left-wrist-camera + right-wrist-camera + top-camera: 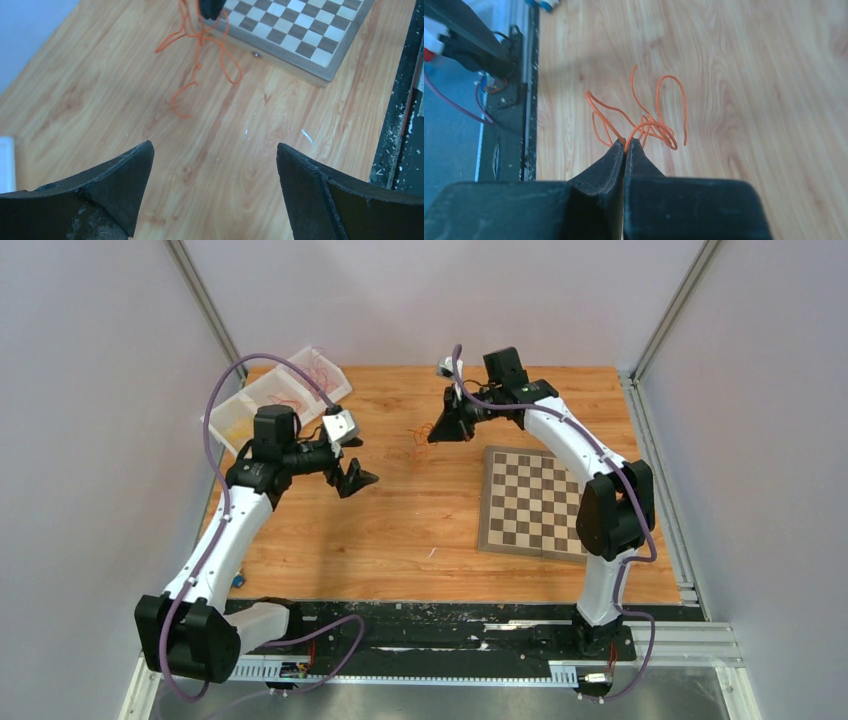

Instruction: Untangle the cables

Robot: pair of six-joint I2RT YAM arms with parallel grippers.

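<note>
The cables (651,122) are a small tangle of thin orange strands; they also show in the top view (421,435) and in the left wrist view (200,45). My right gripper (626,143) is shut on a strand of the bunch, and the loops hang from its tips over the wooden table. In the top view my right gripper (436,435) is at the table's middle back. My left gripper (358,481) is open and empty, to the left of the cables and apart from them. Its fingers (120,175) frame bare wood.
A chessboard (530,502) lies on the right half of the table, also seen in the left wrist view (300,30). A clear compartment tray (262,400) with thin wires in it stands at the back left. A small white scrap (432,553) lies near the front.
</note>
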